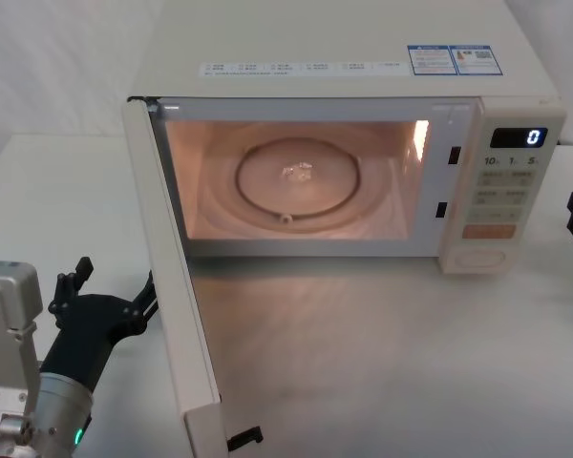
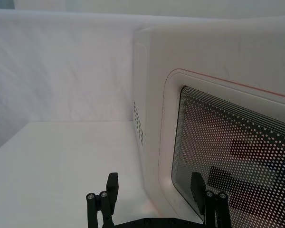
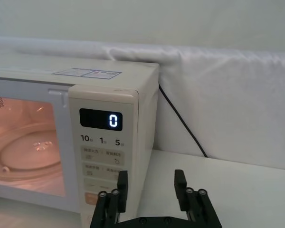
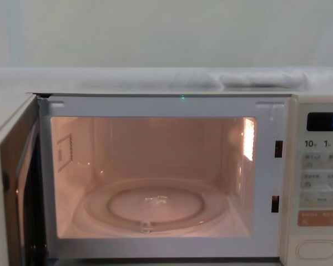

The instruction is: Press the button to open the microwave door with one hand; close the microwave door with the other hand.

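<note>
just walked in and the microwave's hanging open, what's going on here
The microwave has its door swung wide open, the cavity lit and the display reading 0. The left end effector, fingers open, sits right beside the outer face of the door, in place to push it closed. The right end effector, also open, is off to the right of the control panel, clear of the button. So the opening step looks done and closing is what's left.
</note>
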Robot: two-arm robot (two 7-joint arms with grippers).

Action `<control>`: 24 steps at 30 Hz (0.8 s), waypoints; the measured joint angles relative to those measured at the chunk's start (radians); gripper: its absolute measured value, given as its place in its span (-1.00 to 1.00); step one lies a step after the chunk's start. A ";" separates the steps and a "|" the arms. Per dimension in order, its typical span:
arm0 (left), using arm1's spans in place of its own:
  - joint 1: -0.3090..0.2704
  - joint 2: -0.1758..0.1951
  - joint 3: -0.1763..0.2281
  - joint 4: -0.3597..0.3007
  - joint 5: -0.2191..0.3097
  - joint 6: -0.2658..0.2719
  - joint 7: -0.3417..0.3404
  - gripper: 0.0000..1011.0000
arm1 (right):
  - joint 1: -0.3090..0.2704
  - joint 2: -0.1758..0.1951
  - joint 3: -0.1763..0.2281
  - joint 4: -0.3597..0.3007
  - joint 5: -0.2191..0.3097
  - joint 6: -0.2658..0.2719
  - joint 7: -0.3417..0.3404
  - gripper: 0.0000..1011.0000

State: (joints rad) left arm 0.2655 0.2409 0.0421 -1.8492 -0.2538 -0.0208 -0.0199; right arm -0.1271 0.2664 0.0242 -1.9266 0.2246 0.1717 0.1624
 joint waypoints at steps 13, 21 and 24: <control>0.000 0.000 0.000 0.000 0.000 0.000 0.000 0.98 | 0.000 0.000 0.000 0.000 -0.001 -0.001 0.000 0.92; 0.000 0.000 0.000 0.000 0.000 0.000 0.000 0.98 | 0.000 0.000 0.000 0.000 -0.001 -0.001 0.000 0.98; 0.000 0.000 0.000 0.000 0.000 0.000 0.000 0.98 | 0.000 0.000 0.000 0.000 -0.001 -0.001 0.000 0.98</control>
State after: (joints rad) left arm 0.2655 0.2410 0.0421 -1.8492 -0.2538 -0.0208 -0.0199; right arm -0.1268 0.2662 0.0238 -1.9266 0.2236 0.1706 0.1623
